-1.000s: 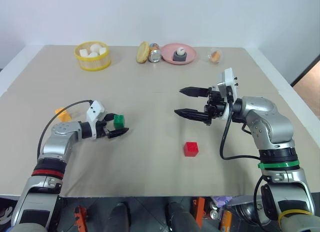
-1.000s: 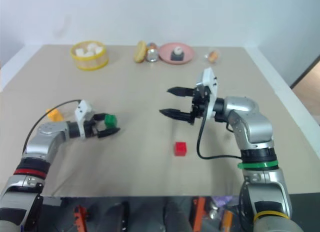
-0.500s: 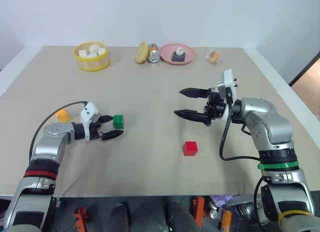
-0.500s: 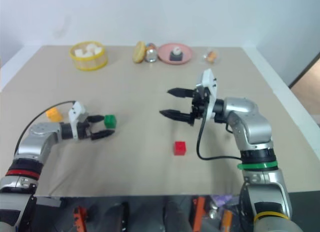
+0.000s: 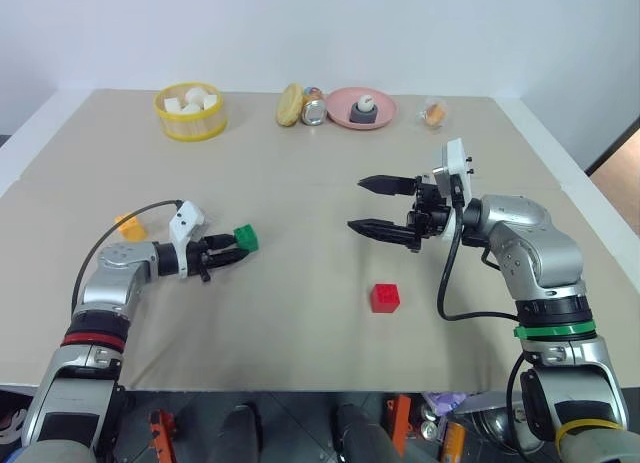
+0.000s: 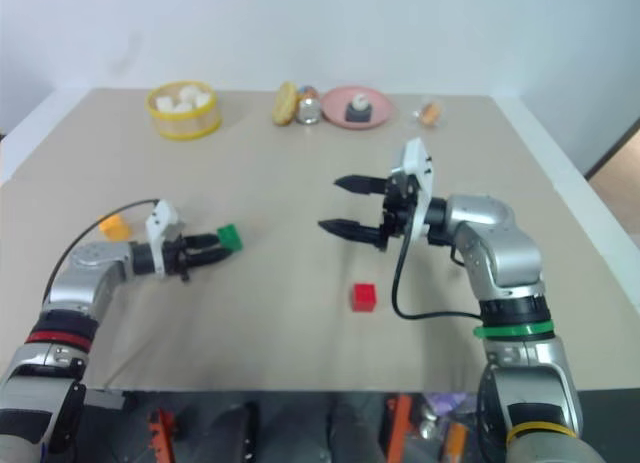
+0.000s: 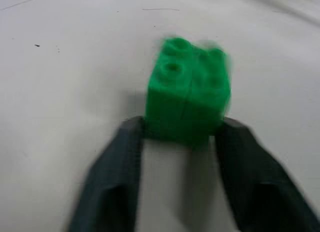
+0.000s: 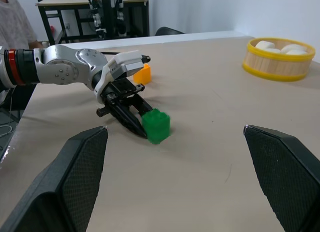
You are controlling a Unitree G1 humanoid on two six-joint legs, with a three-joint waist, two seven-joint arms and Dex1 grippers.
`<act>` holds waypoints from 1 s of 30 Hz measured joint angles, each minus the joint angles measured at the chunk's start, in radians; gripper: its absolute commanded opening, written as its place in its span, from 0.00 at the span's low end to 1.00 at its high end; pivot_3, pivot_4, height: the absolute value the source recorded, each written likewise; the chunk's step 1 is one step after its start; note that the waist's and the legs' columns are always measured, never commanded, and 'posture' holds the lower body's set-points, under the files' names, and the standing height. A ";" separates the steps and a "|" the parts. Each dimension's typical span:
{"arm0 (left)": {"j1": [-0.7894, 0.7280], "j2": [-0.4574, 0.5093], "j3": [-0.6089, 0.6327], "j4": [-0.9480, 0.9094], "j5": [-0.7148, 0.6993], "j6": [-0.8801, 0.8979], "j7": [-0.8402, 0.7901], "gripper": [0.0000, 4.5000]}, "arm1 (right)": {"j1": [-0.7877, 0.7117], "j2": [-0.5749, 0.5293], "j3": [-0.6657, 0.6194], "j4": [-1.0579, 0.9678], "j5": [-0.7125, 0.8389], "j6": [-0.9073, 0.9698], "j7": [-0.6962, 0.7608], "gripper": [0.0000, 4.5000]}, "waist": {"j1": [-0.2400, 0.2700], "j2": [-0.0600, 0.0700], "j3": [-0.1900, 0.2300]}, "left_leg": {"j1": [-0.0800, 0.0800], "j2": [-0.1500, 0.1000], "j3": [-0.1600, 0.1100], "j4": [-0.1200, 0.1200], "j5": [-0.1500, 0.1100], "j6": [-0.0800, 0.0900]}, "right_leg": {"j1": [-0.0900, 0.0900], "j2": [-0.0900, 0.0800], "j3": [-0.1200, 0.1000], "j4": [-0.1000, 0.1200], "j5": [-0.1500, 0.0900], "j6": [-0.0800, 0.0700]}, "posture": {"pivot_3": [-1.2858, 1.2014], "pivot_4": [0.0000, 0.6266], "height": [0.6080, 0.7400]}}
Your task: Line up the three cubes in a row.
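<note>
The green cube [image 5: 245, 239] sits pinched between the two black fingertips of your left claw [image 5: 231, 251], tilted, at the very tips, low over the left part of the bench [image 5: 300, 183]. The orange-yellow cube [image 5: 129, 227] lies just behind that arm near the bench's left edge, and the red cube [image 5: 385, 298] rests alone toward the front middle, well apart from both. Your right claw [image 5: 364, 205] hangs above the bench with its fingers spread wide and nothing in them, pointing toward the left one.
</note>
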 measured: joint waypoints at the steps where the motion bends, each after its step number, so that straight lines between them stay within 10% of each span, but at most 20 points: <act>1: 0.000 0.000 0.000 0.000 0.000 0.001 -0.004 0.28 | 0.000 0.000 0.000 0.001 -0.003 -0.001 0.000 1.00 | 0.000 0.000 0.000 | 0.000 0.000 0.000 0.000 0.000 0.000 | 0.000 0.000 0.000 0.000 0.000 0.000 | 0.52 0.24 1.00; 18: 0.081 0.041 -0.070 -0.273 -0.005 0.006 -0.163 0.28 | -0.012 -0.019 0.015 0.019 -0.017 -0.008 0.047 1.00 | -0.001 0.000 0.000 | -0.001 0.000 0.000 0.000 0.000 0.000 | 0.000 0.000 0.000 0.000 -0.001 -0.001 | 0.52 0.24 1.00; 30: 0.145 0.032 -0.190 -0.473 -0.026 0.040 -0.210 0.28 | 0.228 -0.308 -0.089 -0.169 0.097 0.063 0.230 1.00 | -0.001 0.000 0.000 | 0.001 0.000 0.000 0.001 -0.001 0.000 | 0.001 -0.001 0.000 0.000 -0.001 -0.001 | 0.52 0.24 1.00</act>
